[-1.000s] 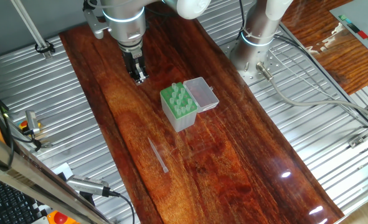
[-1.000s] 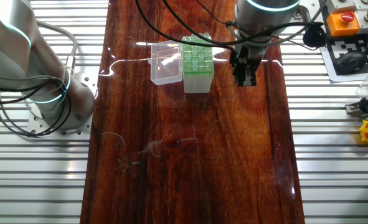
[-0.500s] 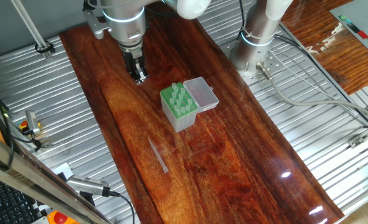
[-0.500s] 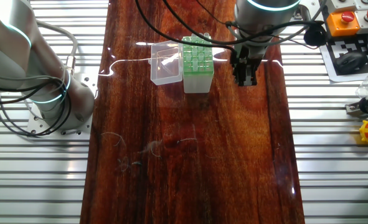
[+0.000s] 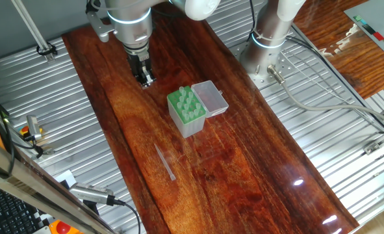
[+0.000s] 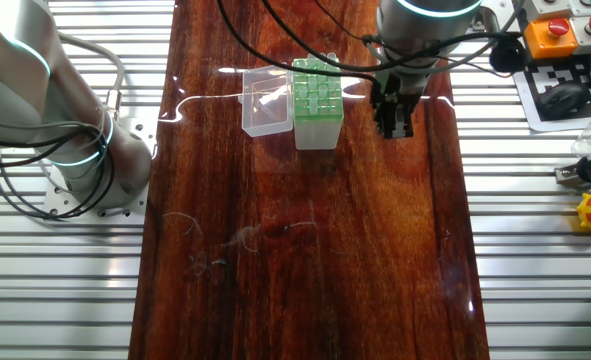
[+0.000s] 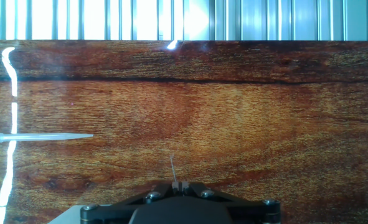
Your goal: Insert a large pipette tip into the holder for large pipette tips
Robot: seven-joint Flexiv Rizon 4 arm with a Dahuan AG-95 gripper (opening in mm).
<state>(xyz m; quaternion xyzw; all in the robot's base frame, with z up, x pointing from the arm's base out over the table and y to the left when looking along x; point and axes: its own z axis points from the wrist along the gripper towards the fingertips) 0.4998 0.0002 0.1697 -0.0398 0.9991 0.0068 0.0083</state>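
The large pipette tip (image 5: 165, 162) is a thin clear cone lying flat on the wooden table, nearer the camera than the holder. It also shows in the hand view (image 7: 40, 137), at the left, pointing right. The holder for large pipette tips (image 5: 186, 110) has a green top rack, and its translucent lid (image 5: 211, 97) lies open beside it. It also shows in the other fixed view (image 6: 317, 100). My gripper (image 5: 146, 80) hangs above bare wood to the left of and behind the holder, well away from the tip. Its jaws are together in the hand view (image 7: 178, 184), with nothing held.
The wooden table (image 5: 243, 162) lies on ribbed metal. A second robot's base (image 5: 269, 45) stands at the back right, with cables running right. A thin pale line (image 7: 172, 165) shows on the wood just ahead of my fingertips; I cannot tell what it is.
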